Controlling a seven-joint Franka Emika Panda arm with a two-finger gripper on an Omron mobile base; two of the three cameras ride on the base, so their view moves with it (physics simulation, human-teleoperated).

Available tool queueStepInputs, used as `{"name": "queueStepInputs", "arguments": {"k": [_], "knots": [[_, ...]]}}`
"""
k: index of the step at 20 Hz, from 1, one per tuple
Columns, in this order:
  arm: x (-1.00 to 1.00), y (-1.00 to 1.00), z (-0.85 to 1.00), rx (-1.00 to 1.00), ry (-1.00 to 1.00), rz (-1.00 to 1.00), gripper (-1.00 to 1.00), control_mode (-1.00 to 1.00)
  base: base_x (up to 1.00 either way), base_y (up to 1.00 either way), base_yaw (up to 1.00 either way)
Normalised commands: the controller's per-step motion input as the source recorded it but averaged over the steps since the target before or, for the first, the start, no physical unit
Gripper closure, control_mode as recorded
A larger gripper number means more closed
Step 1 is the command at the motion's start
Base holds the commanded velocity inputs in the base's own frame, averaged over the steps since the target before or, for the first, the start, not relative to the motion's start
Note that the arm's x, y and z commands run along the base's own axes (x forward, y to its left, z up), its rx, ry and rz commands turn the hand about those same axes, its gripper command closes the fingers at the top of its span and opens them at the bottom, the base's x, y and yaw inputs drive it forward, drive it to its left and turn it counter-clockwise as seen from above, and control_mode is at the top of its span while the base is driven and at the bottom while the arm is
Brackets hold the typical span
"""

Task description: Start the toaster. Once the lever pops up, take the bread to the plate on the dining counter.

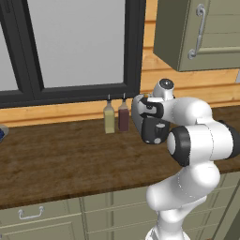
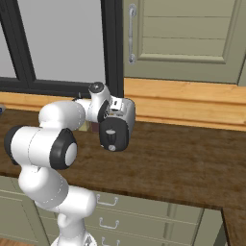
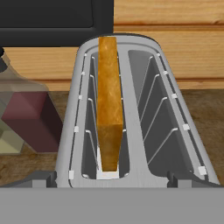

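Toaster partly behind arm

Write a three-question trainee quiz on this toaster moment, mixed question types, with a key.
1. True or false: the bread stands in the toaster's left slot, seen in the hand view.
2. What stands beside the toaster on the counter? A) two bottles B) a kettle C) a mug
3. Fill in: the toaster's other slot is ____.

Key: 1 true; 2 A, an olive bottle and a dark red bottle; 3 empty.

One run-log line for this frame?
gripper: open, above toaster | bread: upright in left slot, right slot empty | bottles: beside toaster
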Motion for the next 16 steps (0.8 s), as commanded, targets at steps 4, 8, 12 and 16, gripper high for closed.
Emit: {"name": "queueStepInputs", "arguments": {"k": [4,8,12,16], "knots": [[0.00,0.00,0.00,0.00,0.00,0.00,-1.00,-1.00,0.00,0.00,0.00],[0.00,0.00,0.00,0.00,0.00,0.00,-1.00,-1.00,0.00,0.00,0.00],[0.00,0.00,0.00,0.00,0.00,0.00,-1.00,-1.00,0.00,0.00,0.00],[0.00,0.08,0.00,0.00,-0.03,0.00,-1.00,-1.00,0.00,0.00,0.00]]}}
